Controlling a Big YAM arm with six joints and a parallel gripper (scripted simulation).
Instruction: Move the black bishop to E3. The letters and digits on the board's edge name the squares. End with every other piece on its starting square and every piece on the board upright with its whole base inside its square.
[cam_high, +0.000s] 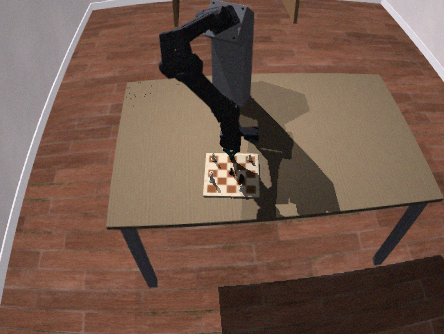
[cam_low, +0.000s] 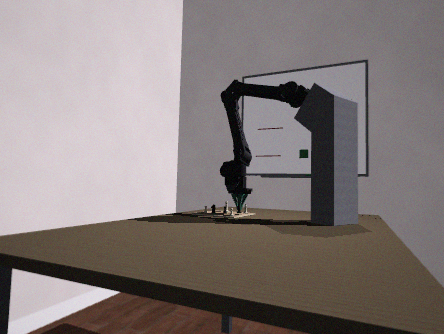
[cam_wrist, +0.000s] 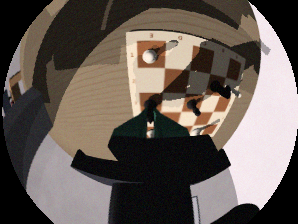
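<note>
A small chessboard (cam_high: 231, 175) lies on the table's near middle and holds several black and white pieces. My gripper (cam_high: 231, 156) stands over the board's far edge, pointing down. It is shut on a small dark piece, the black bishop (cam_wrist: 150, 121), which shows between the green fingertips in the wrist view. Whether its base touches the board is too small to tell. In the wrist view the board (cam_wrist: 189, 83) lies ahead with a white piece (cam_wrist: 152, 54) and black pieces (cam_wrist: 194, 104) on it. The side view shows the gripper (cam_low: 240, 204) low over the board.
The arm's grey pedestal (cam_high: 231, 60) stands at the table's far side behind the board. Other pieces stand close to the gripper, among them a black one (cam_low: 213, 208) and a white one (cam_low: 226, 205). The arm's shadow falls across the board's right half.
</note>
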